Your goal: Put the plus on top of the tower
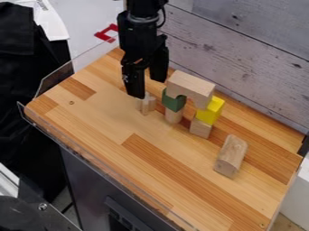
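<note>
Clock directions as seen in my camera view. I have the gripper (149, 88) open wide, hanging over the plus (146, 104), nothing held that I can see; one fingertip comes down right at the plus, touching or not I can't tell. Plus is upright on the tabletop (151, 167). In the way at its 3 o'clock: the tower, close by. Wooden arch (192, 86) on top, above a green block (173, 101) and a yellow block (210, 110); wooden cylinder (174, 116) under green, wooden cube (200, 128) under yellow. Loose wooden block (231, 155) lies well apart, at 4 o'clock from the plus. Clear guard (91, 153) along the tabletop's 8 o'clock side, plank wall (241, 54) past its 1 o'clock side
</note>
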Robot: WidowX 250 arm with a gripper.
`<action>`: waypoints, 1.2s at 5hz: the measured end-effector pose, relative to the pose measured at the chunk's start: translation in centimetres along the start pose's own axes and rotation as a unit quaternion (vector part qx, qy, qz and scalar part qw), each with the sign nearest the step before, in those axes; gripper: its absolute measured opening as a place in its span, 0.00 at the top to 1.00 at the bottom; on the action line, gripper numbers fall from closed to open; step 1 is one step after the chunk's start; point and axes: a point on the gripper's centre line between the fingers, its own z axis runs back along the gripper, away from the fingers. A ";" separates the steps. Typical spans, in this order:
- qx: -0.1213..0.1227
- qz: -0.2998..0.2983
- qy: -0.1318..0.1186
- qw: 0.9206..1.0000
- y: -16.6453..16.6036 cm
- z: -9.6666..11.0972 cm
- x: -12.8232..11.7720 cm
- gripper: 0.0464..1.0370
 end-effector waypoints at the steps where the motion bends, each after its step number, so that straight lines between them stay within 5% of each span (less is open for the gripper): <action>1: 0.005 0.005 0.001 1.000 -0.2 -0.4 0.4 0.04; 6: 0.020 0.023 0.021 0.999 -0.1 -3.2 0.6 0.04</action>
